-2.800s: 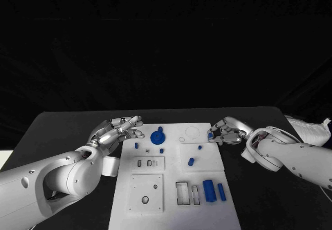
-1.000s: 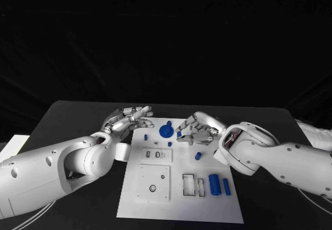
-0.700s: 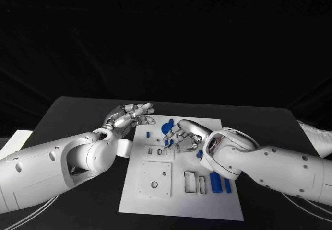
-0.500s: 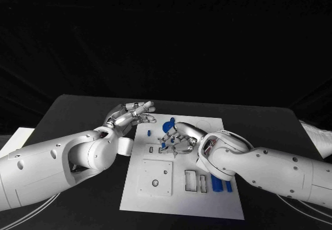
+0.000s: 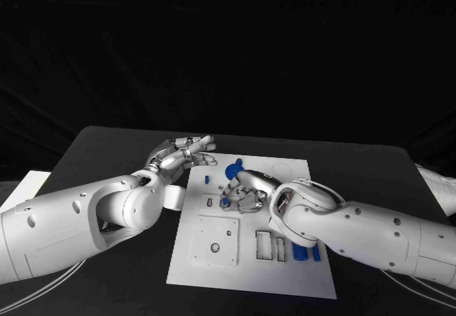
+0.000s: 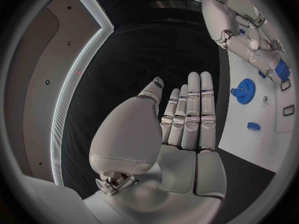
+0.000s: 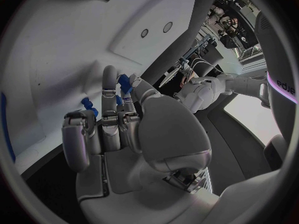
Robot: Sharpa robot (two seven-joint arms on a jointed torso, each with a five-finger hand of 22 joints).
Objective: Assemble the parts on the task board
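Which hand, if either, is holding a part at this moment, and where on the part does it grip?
The right hand pinches a small blue part between its fingertips; the exact spot of the grip cannot be told. The left hand holds nothing.

Head view: a high camera looks down and forward over the black table point(image 5: 114, 148), taking in the whole task board point(image 5: 252, 263) and both arms from moderate range. Left wrist view: a close fisheye behind the left hand point(image 6: 181, 129), facing along its palm toward the board's edge. Right wrist view: a close fisheye behind the right hand point(image 7: 124, 124), facing the board; all three share the board.
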